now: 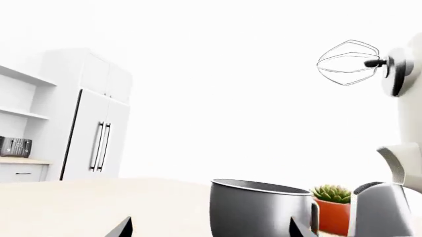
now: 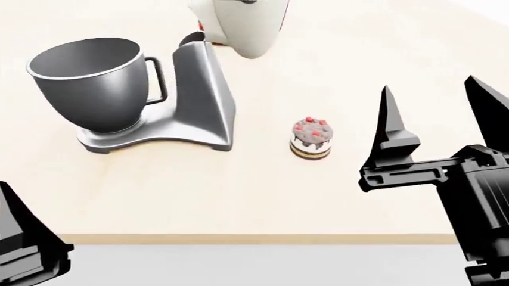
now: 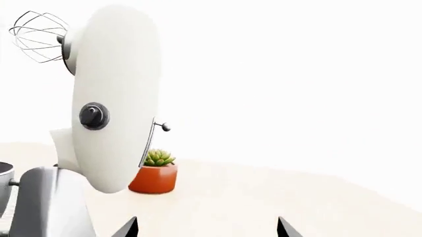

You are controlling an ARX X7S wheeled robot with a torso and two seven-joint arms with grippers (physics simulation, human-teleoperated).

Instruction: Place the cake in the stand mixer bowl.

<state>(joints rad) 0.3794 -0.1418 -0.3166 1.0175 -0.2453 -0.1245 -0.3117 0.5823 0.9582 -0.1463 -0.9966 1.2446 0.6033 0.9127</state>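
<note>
The cake point(image 2: 312, 137), tiny and round with red berries on top, sits on the pale table right of the mixer base. The stand mixer bowl point(image 2: 92, 80) is dark grey with a light rim and side handle, on the silver base at the left; it also shows in the left wrist view point(image 1: 260, 207). My right gripper point(image 2: 435, 104) is open and empty, hovering right of the cake. My left gripper point(image 1: 209, 228) is open with nothing between its tips, facing the bowl; in the head view only part of the left arm point(image 2: 24, 250) shows at the lower left.
The white tilted mixer head point(image 3: 115, 98) with wire whisk point(image 1: 348, 62) rises above the base. An orange plant pot with a succulent point(image 3: 155, 175) stands behind the mixer. The table's front edge point(image 2: 254, 239) runs below the cake. A fridge point(image 1: 92, 128) stands far back.
</note>
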